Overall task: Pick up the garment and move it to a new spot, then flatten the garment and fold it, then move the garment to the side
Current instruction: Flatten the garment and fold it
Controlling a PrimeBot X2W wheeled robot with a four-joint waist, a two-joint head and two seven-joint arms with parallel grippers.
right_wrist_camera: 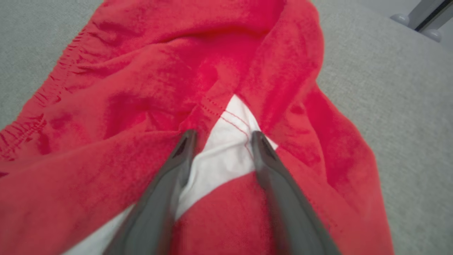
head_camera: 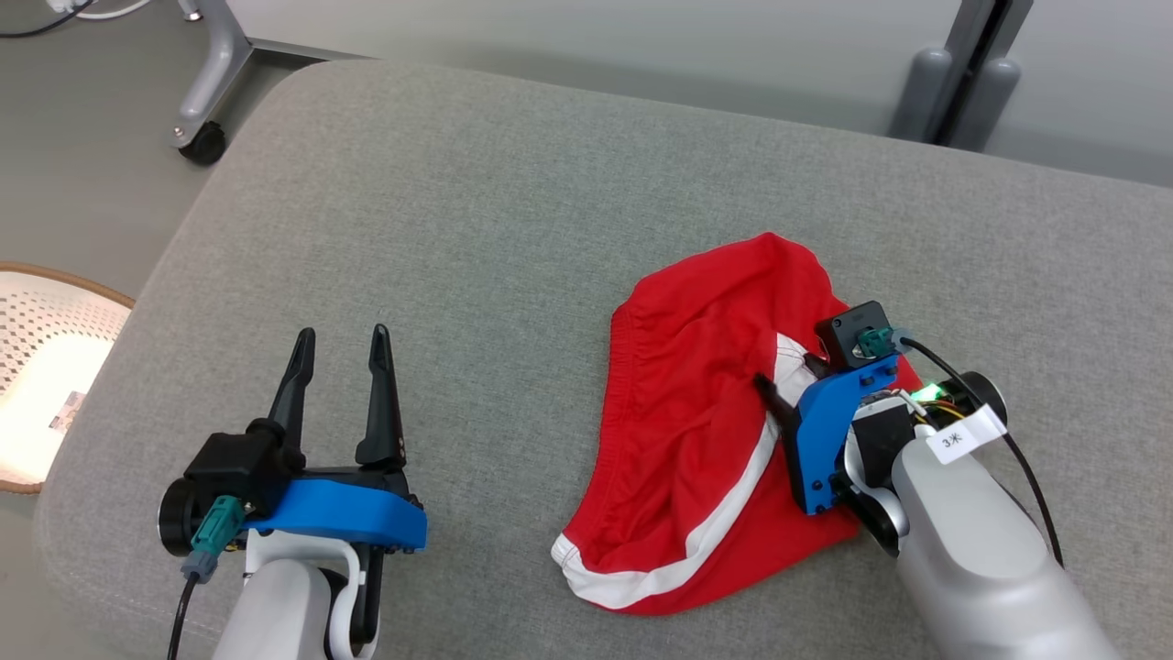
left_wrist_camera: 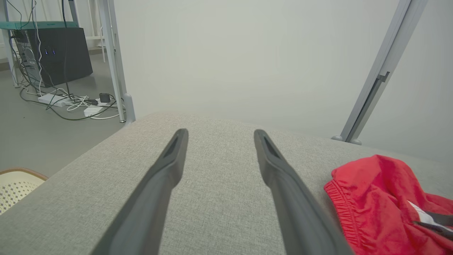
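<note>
On the grey upholstered cushion (head_camera: 476, 211), the red shorts (head_camera: 696, 431) with white trim lie rumpled toward 4 o'clock of our head view, elastic waistband facing 9 o'clock and one white side stripe meeting it at 6 o'clock. Our right gripper (head_camera: 783, 368), angled in from 5 o'clock, sits over the right half of the shorts. Its two dark fingers (right_wrist_camera: 168, 177) are parted a moderate way and straddle a white stripe (right_wrist_camera: 226, 152) where it meets the red folds. The tips are at the fabric, though we cannot tell whether they press into it, and nothing is pinched between them. Our left gripper (head_camera: 343, 333) sits at 8 o'clock, well apart from the shorts, its fingers spread wide and pointing toward 12 o'clock over bare cushion. Off the cushion at 9 o'clock, a pale perforated basket (head_camera: 37, 367) stands on the floor. At 11 o'clock we see a caster wheel (head_camera: 202, 142) under a grey metal leg (head_camera: 215, 64).
</note>
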